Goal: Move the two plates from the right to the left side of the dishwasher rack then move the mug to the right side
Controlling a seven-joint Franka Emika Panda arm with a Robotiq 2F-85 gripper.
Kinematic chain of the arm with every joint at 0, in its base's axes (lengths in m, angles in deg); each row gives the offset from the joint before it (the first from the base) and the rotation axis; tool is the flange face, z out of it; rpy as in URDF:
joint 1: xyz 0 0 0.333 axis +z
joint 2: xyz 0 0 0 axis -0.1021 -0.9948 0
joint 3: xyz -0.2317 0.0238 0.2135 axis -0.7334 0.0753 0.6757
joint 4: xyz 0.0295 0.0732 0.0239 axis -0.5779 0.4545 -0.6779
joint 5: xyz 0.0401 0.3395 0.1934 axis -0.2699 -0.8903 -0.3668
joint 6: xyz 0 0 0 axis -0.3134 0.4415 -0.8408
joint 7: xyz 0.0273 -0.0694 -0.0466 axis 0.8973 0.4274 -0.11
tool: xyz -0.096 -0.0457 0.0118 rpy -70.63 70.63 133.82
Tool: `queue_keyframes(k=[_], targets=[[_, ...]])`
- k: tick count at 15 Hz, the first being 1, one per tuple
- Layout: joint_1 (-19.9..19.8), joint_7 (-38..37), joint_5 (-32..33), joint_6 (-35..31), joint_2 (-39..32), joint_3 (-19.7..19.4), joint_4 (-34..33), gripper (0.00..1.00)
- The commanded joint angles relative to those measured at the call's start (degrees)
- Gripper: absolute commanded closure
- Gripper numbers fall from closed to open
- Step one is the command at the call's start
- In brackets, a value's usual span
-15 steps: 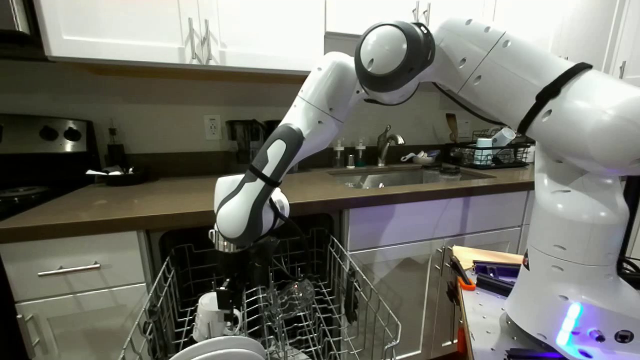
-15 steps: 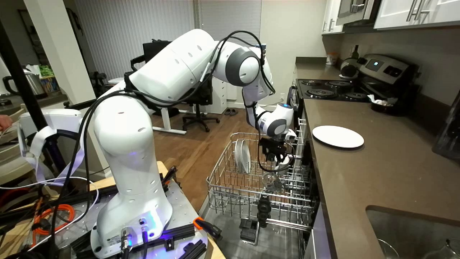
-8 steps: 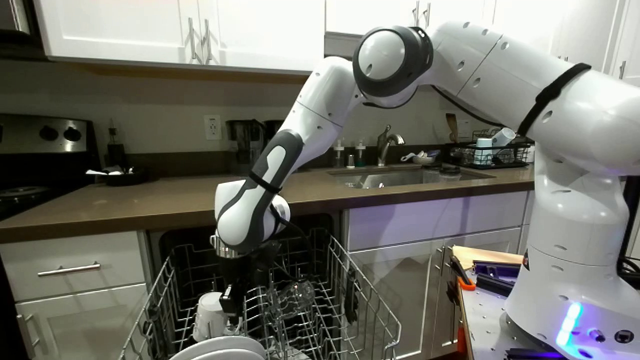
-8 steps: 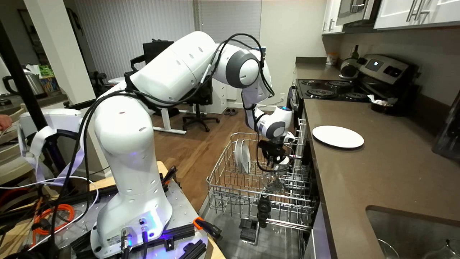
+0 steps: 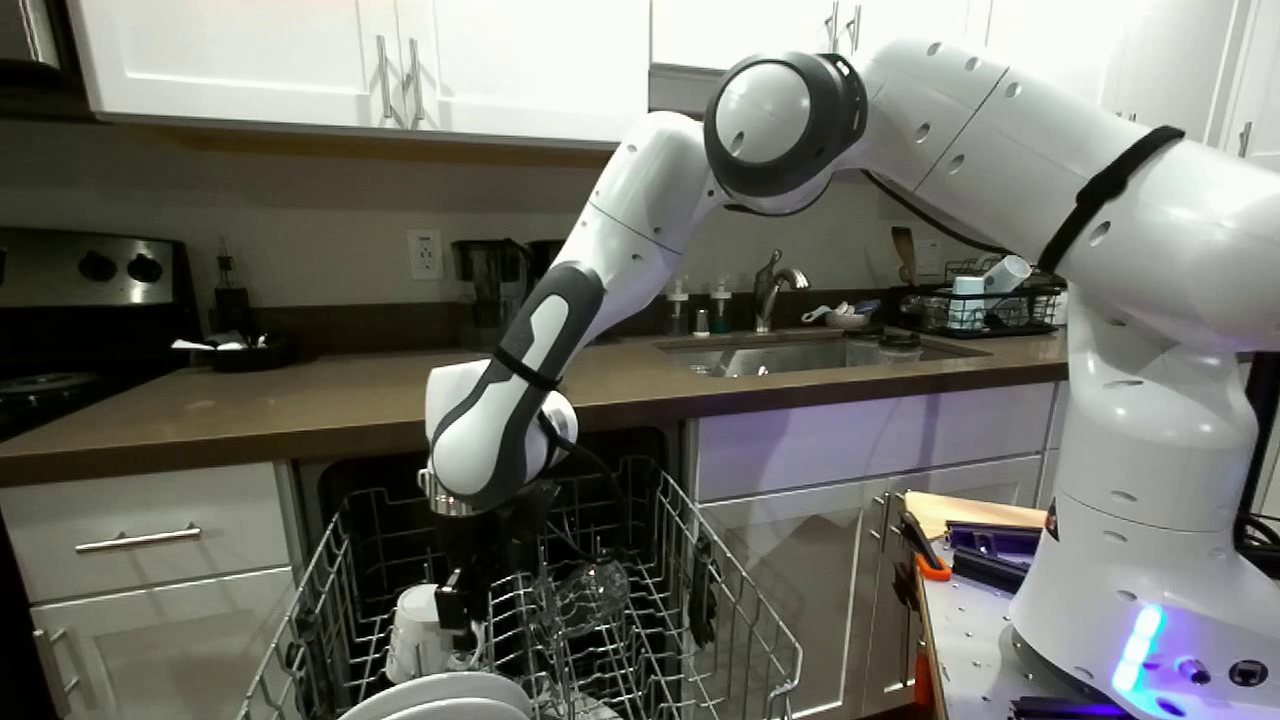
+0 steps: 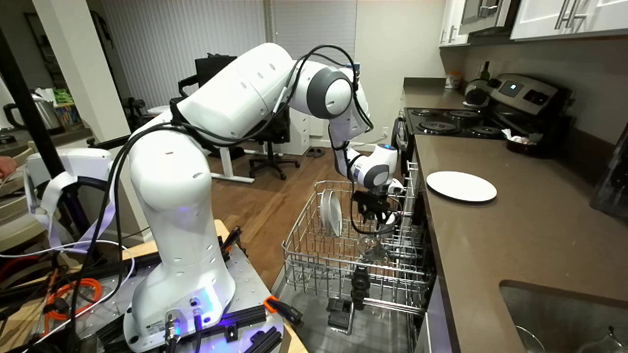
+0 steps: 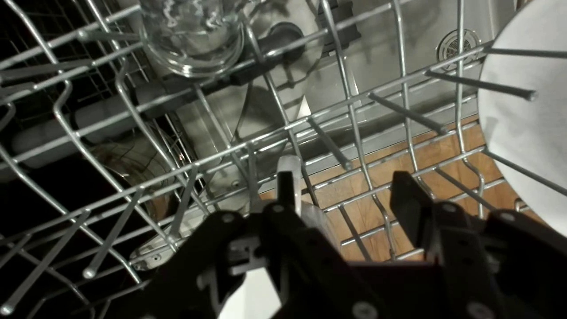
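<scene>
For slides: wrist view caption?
Open black end effector over grey wire dishwasher rack, round white plate right, clear glass upper left.

Mug (image 5: 415,635): plain white. Two plates (image 6: 335,216): likewise white. Dishwasher rack (image 5: 731,563): light grey. Claw (image 7: 347,195): black. Floor (image 6: 267,208): brown wood grain.

Arm (image 6: 228,95) arched up off its base (image 5: 1130,540), elbow (image 5: 785,115) high, forearm (image 5: 640,215) sloping down in both exterior views. Wrist (image 5: 490,440) was bent, hand (image 7: 345,197) pointed downward. Both black fingers (image 7: 409,208) stood apart, clear gap between them in wrist view. Base light (image 5: 1138,650) glowed blue.
</scene>
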Motion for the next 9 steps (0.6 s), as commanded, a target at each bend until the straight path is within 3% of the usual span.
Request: queue_keyframes(k=[1,9], targets=[[1.2,-2.4,1.3,0.6,0.1,-1.4,-0.6,0.33],[2.6,-4.5,1.4,0.2,-0.2,-2.3,-1.5,0.38]])
